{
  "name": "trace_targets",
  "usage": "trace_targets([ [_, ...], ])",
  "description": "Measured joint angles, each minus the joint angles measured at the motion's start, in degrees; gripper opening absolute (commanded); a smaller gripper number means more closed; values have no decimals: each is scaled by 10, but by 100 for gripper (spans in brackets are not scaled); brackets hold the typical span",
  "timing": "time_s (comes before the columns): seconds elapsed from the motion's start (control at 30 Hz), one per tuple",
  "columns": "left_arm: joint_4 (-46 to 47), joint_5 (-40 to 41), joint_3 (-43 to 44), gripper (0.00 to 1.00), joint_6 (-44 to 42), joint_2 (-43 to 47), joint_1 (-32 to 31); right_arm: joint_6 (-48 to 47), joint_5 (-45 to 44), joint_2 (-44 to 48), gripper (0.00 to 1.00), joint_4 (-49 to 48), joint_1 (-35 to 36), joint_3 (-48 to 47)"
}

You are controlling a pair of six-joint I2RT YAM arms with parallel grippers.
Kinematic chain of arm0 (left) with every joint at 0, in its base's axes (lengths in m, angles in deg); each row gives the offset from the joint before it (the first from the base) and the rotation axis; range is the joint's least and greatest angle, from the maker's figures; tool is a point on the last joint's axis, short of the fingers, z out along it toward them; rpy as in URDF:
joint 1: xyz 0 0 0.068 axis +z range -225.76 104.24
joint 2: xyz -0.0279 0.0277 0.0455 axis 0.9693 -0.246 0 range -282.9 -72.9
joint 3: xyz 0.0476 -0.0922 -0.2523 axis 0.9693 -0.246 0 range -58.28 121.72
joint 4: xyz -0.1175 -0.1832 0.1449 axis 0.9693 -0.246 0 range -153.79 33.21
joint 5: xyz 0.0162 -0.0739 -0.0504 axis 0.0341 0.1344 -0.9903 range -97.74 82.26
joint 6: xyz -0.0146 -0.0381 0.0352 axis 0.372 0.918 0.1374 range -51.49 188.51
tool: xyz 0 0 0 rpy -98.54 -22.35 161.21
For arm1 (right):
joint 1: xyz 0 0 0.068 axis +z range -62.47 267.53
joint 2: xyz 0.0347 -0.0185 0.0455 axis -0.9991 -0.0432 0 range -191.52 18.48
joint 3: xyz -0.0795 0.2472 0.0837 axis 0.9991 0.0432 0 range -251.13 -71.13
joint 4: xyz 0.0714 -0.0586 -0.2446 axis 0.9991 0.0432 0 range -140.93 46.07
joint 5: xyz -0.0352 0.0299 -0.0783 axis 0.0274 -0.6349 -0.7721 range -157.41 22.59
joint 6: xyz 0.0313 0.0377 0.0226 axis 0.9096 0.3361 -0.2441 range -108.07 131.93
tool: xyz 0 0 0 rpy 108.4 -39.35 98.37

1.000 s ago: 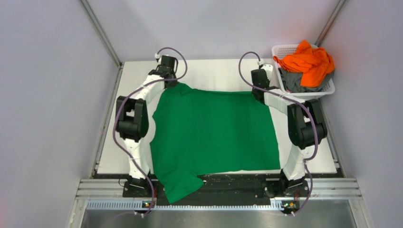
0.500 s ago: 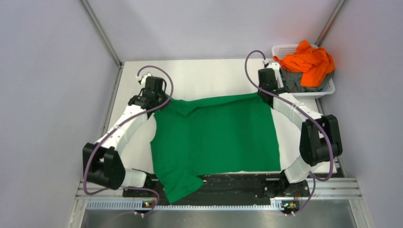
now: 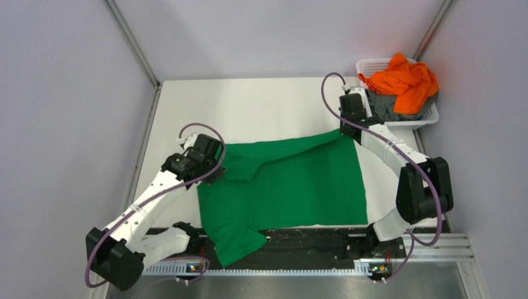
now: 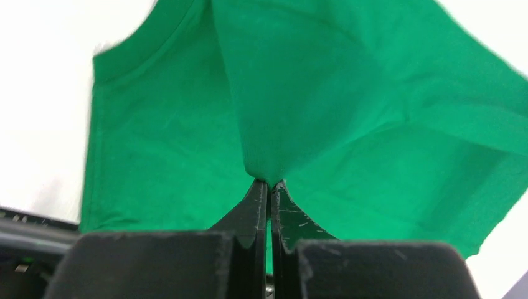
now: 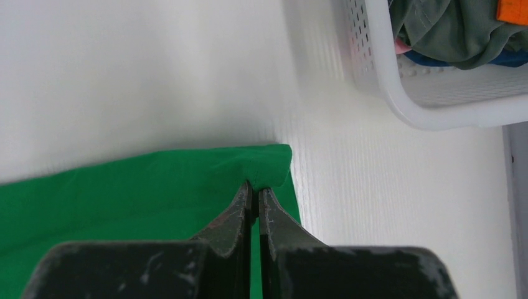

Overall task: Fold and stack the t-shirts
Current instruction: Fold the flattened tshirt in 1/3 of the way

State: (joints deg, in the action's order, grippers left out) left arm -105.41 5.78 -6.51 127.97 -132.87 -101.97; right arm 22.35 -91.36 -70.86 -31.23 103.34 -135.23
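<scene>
A white tabletop (image 3: 261,106) between pale grey walls carries the green t-shirt (image 3: 299,187), spread over its near half, with one flap draped past the front rail. The left gripper (image 4: 269,185) has its jaws closed on a pinch of the shirt's far-left corner, held up over the cloth. The right gripper (image 5: 255,187) has its jaws closed on the far-right corner, also held up. The orange t-shirt (image 3: 405,78) and a grey t-shirt (image 3: 386,109) lie heaped in the white basket (image 3: 373,65) at the far right.

The step looks like folding the far edge toward the near hem. The left corner sits nearer than the right, so the crease runs skewed. The right arm should come level, with the edge kept taut between both pinches, before the edge is laid down and released.
</scene>
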Motion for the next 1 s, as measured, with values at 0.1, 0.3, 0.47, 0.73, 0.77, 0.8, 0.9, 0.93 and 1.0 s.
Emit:
trace_targets([
  [0.1,-37,-9,-20,1,16,9,-10,-2,1,5,0,13,0,0],
  [0.3,-59,-62,-66,18,14,21,-12,16,3,12,12,66,0,20],
  [0.47,-62,-125,-99,78,-7,7,-12,49,13,26,78,117,-1,49],
  [0.73,-93,-121,-14,99,-61,-28,-13,87,21,88,99,137,-2,86],
  [0.77,-83,-113,-4,99,-67,-30,-13,89,31,98,99,129,-3,86],
  [0.8,-66,-105,6,99,-75,-34,-12,90,40,104,99,123,-3,86],
  [0.9,-10,-94,23,99,-93,-69,-2,94,93,113,99,79,-3,87],
  [0.93,14,-94,30,99,-99,-94,6,97,118,111,99,55,-3,90],
  [1.0,71,-98,43,99,-107,-154,29,107,168,94,99,14,-3,94],
])
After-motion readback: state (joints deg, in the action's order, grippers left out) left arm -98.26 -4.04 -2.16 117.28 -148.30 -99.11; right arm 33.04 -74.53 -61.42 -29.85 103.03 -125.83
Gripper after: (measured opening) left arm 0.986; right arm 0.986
